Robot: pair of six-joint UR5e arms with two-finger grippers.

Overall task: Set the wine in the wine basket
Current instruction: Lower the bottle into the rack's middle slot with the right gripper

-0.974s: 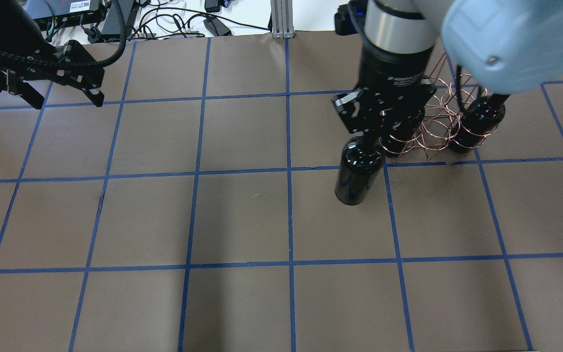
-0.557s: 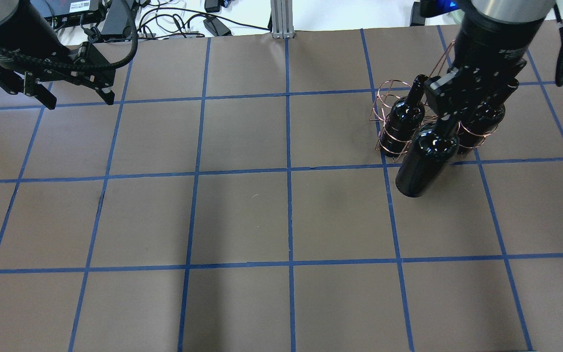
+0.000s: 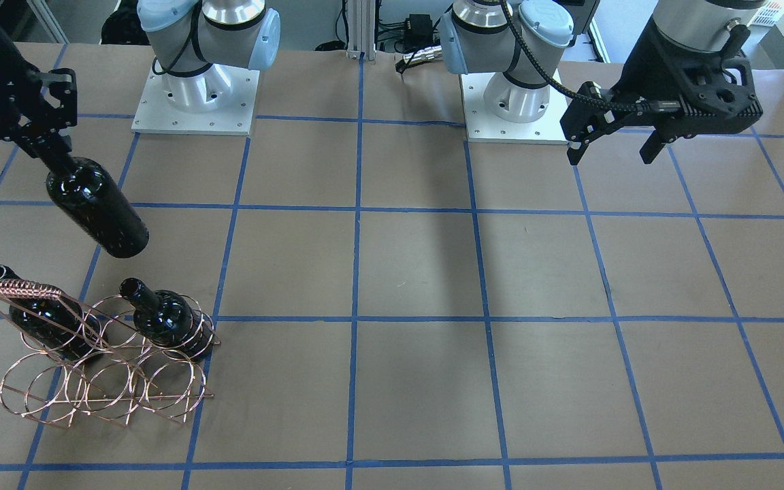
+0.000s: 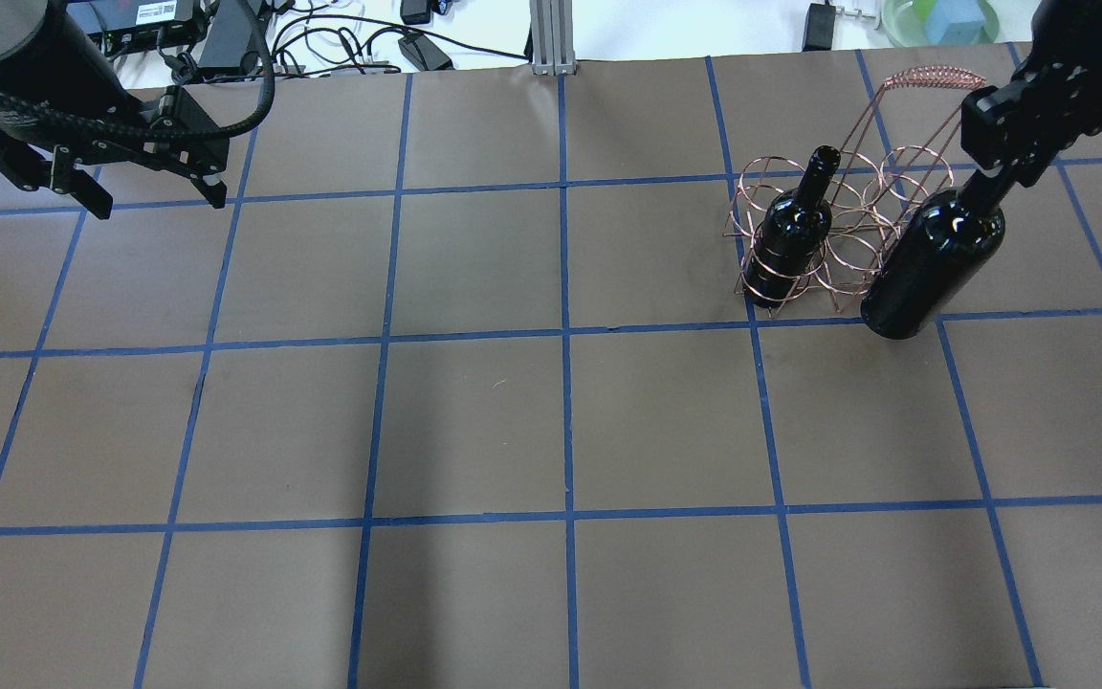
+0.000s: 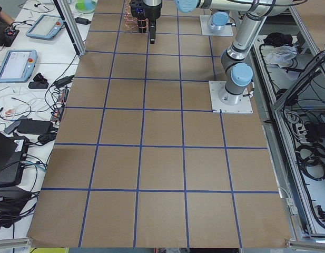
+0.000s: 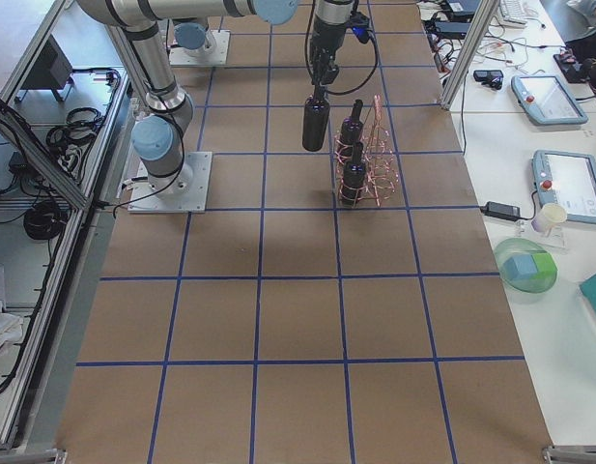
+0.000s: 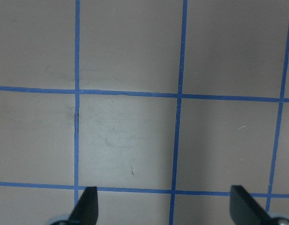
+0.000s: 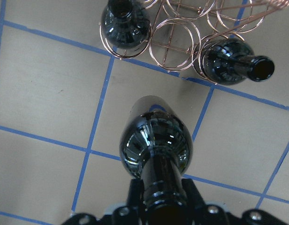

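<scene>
My right gripper (image 4: 1008,165) is shut on the neck of a glossy dark wine bottle (image 4: 936,266) and holds it clear of the table. The bottle hangs upright on the robot's side of the copper wire wine basket (image 4: 855,251). In the front view the gripper (image 3: 43,144) holds the bottle (image 3: 98,214) behind the basket (image 3: 99,381). Two like bottles (image 3: 43,318) (image 3: 169,325) stand in the basket's rings. The right wrist view shows the held bottle (image 8: 156,143) and both bottles in the basket (image 8: 181,33). My left gripper (image 4: 157,201) is open and empty, far left.
The basket's wrapped handle bar (image 4: 931,74) rises at its far side. Cables and power bricks (image 4: 341,43) lie beyond the table's back edge. The brown table (image 4: 474,431) carries a blue tape grid. The left wrist view shows only table between the open fingers (image 7: 85,208).
My right gripper has carried the bottle to the right, from left of the basket across its front to its right end. The left gripper has barely shifted.
</scene>
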